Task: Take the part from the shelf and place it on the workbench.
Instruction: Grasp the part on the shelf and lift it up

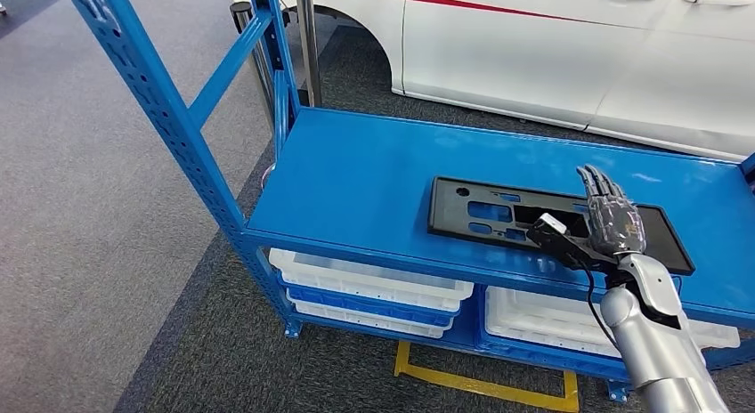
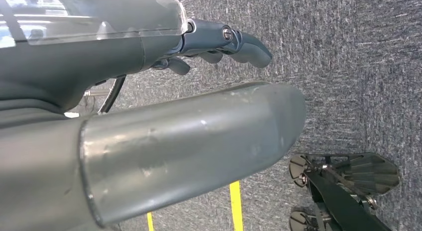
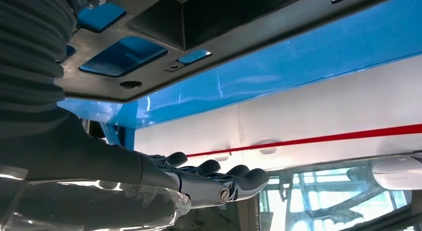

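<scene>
Right hand (image 1: 612, 219): hovers above the black part, fingers straight and apart, gripping nothing.
Left hand (image 2: 149, 106): hangs over grey carpet (image 2: 358, 66), fingers loosely extended, holding nothing.
Part (image 1: 499, 213): flat black panel with cut-outs, lying on the blue shelf top (image 1: 374, 177), towards its front right.
Bins (image 1: 369, 284): white trays on the level below.
Car (image 1: 570, 48): white body with a red stripe, beyond the shelf.
</scene>
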